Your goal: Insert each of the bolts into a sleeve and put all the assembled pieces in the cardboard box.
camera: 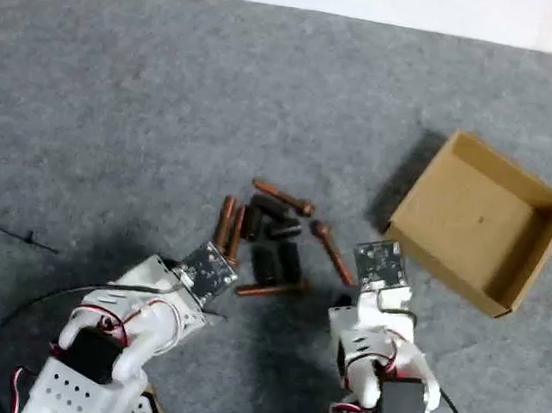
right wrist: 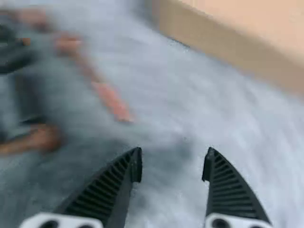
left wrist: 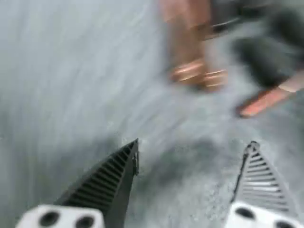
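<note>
Grippers on both arms stand open and empty. The left gripper point(left wrist: 194, 145) has its toothed fingers spread wide above the grey table point(camera: 118, 97), just short of the heap of parts point(camera: 267, 241) on that arm's side. The right gripper point(right wrist: 174, 153), its gap somewhat narrower, hangs over the table at the heap's opposite edge. Nothing lies between either pair of fingers.

The heap is loose. Copper-coloured bolts point(camera: 282, 197) lie around its rim, and dark sleeves point(camera: 277, 260) are bunched in its middle, several of them touching. One bolt lies across the heap's near edge point(camera: 268, 289), close to the left gripper. A single stray bolt point(camera: 333, 252) slants off the heap's side toward the right gripper, apart from the sleeves. The cardboard box point(camera: 449, 273) sits well apart from the heap, beyond the right gripper, open side up with nothing in it.

No bolt looks seated in a sleeve, so I judge the task to be at its very start, with the first pick still to come. The next move calls for one arm to close on a bolt's shank and the other on a sleeve. The stray bolt looks the easiest grasp. The sleeves are crowded, so the fingers would need to straddle one without nudging its neighbours. Both pieces then have to be lifted and lined up end to end before the bolt can slide in.
</note>
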You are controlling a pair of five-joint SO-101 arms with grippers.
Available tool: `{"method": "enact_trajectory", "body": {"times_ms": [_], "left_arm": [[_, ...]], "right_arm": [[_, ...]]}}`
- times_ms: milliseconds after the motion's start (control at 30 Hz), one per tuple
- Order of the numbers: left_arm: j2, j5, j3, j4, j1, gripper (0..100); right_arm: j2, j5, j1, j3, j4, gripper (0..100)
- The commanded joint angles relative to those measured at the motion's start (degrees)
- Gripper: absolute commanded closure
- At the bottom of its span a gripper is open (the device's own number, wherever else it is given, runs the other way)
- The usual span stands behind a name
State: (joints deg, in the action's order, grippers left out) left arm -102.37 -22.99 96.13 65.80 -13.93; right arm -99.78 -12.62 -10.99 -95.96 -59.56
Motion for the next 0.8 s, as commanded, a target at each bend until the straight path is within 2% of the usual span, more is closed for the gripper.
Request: {"method": "enact_trajectory", "body": {"times_ms": [0, 100, 167, 233, 300, 367, 600, 767], "left_arm": [[0.13, -1.67, 1.10, -1.32, -0.92, 68], [-0.04, -1.67, 1.10, -1.32, -0.92, 68], [-0.13, -1.58, 0.22, -2.20, 2.86, 68], [-0.13, -0.53, -2.24, -4.31, 14.64, 68], [-0.13, 6.51, -3.30, -7.21, 27.47, 68], [-0.13, 12.57, -2.95, -11.25, 33.80, 68], [-0.13, 12.57, -2.86, -10.81, 34.77, 68], [-0.13, 12.48, -3.74, -6.86, 30.73, 68]], "right_arm": [[-0.57, -0.79, -0.66, -8.92, 1.36, 80.0], [-0.57, -0.79, -0.66, -8.92, 1.36, 80.0], [-0.57, -0.79, -0.66, -8.92, 1.27, 80.0], [-0.57, -0.79, -0.66, -8.92, 1.27, 80.0], [-0.57, -0.79, -0.66, -8.92, 1.27, 80.0], [-0.57, -0.79, -0.66, -8.92, 1.27, 80.0], [-1.10, -0.70, 0.40, -8.92, 1.36, 80.0], [-1.19, -0.70, 4.35, -8.92, 2.68, 80.0]]}}
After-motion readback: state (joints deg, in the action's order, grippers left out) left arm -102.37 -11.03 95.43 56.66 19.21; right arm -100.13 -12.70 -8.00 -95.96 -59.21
